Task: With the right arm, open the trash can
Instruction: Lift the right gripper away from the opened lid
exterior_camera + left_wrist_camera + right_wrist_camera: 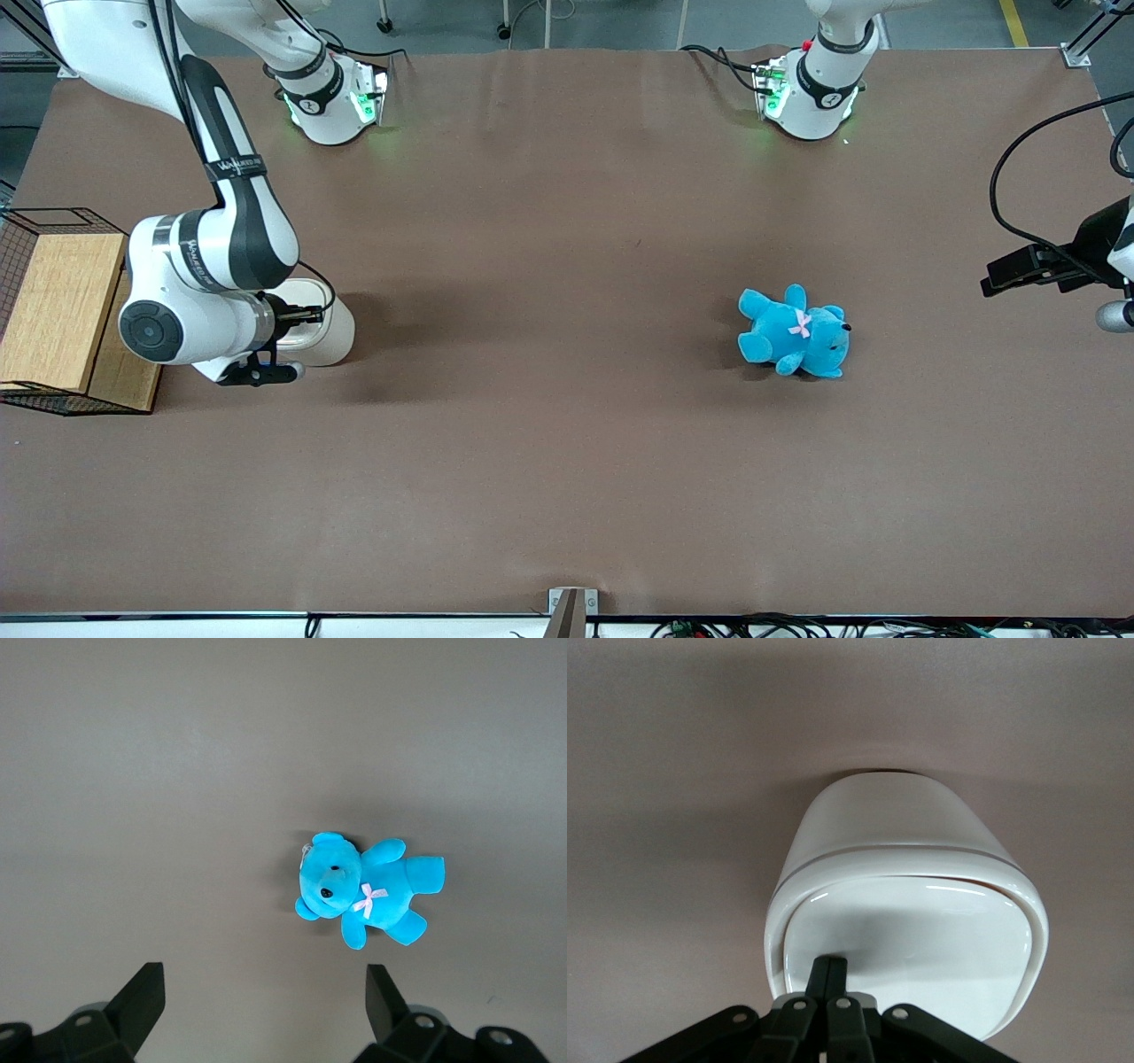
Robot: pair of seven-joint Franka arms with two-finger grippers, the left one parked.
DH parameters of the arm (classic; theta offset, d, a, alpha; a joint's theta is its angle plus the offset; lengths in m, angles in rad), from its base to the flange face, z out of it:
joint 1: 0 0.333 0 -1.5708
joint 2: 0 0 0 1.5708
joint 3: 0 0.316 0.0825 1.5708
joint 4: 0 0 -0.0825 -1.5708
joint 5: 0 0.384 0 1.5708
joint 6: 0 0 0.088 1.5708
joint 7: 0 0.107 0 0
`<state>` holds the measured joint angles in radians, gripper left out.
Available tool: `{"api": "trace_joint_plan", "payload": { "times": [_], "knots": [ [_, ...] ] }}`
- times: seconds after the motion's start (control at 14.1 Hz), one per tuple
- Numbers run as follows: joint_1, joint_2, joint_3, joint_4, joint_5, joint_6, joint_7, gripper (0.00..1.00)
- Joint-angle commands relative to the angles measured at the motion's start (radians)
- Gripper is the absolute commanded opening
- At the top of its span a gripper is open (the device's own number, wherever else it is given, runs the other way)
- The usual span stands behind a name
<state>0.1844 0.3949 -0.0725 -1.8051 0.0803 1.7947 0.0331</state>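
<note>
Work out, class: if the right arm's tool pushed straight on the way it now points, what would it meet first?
The trash can. The tool, fingers shut together, points straight at its flat lid, fingertips at or just short of the surface; contact cannot be confirmed.

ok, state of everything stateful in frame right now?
trash can: upright on the table, lid down.
gripper: fingers together, tips on the lid near its rim.
right arm: bent low over the trash can, covering most of it in the front view.
teddy bear: lying flat toward the parked arm's end of the table, untouched.
wood-and-mesh box: at the working arm's end, beside the trash can.
</note>
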Motion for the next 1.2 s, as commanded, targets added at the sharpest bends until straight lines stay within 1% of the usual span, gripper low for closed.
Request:
{"api": "trace_joint_plan", "payload": {
  "times": [0.0, 0.07, 0.21, 0.28, 0.42, 0.49, 0.57, 0.64, 0.71, 0.99, 1.13],
  "knots": [
    [0.003, 0.012, -0.001, -0.011, 0.015, -0.003, 0.014, 0.0],
    [-0.002, -0.001, -0.003, -0.002, 0.015, -0.024, 0.018, 0.0],
    [-0.031, -0.05, -0.007, 0.073, 0.003, -0.16, 0.018, 0.01],
    [-0.042, -0.073, -0.009, 0.111, 0.0, -0.201, 0.016, 0.02],
    [-0.083, -0.122, -0.009, 0.182, 0.0, -0.251, 0.008, 0.11],
    [-0.101, -0.142, -0.009, 0.214, 0.0, -0.273, 0.001, 0.24],
    [-0.123, -0.158, -0.007, 0.248, 0.001, -0.284, -0.016, 0.49],
    [-0.126, -0.172, -0.009, 0.271, 0.0, -0.285, -0.033, 0.81],
    [-0.129, -0.185, -0.012, 0.289, -0.004, -0.285, -0.033, 1.0],
    [-0.146, -0.206, -0.009, 0.391, -0.017, -0.276, -0.073, 1.0],
    [-0.145, -0.237, -0.007, 0.394, -0.048, -0.255, -0.093, 1.0]
  ]
}}
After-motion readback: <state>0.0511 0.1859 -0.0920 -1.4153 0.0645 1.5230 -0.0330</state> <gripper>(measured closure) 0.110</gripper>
